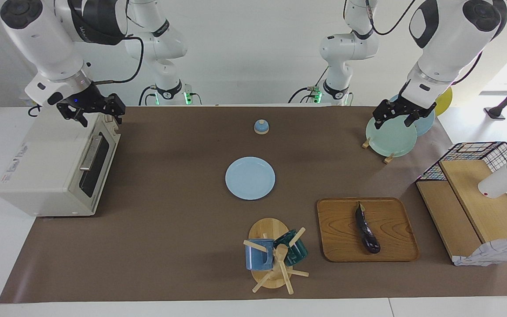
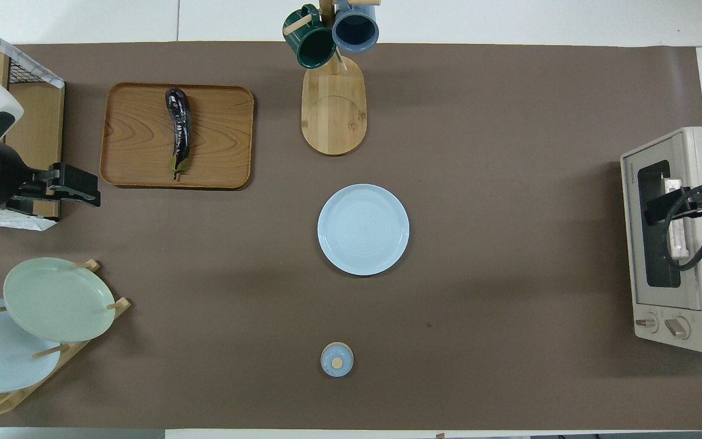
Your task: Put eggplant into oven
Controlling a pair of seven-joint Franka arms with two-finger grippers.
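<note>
Eggplant (image 2: 178,130) lying on wooden tray (image 2: 138,134); oven (image 2: 683,244) door closed.

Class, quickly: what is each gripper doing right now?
Left gripper: open, holding nothing, near the plate rack.
Right gripper: open, holding nothing, over the oven.

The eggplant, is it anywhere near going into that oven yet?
Not yet. The eggplant lies untouched on the wooden tray, and the oven door is shut. The right gripper hangs open over the oven; the left gripper, open, near the plate rack. Everything remains.
</note>
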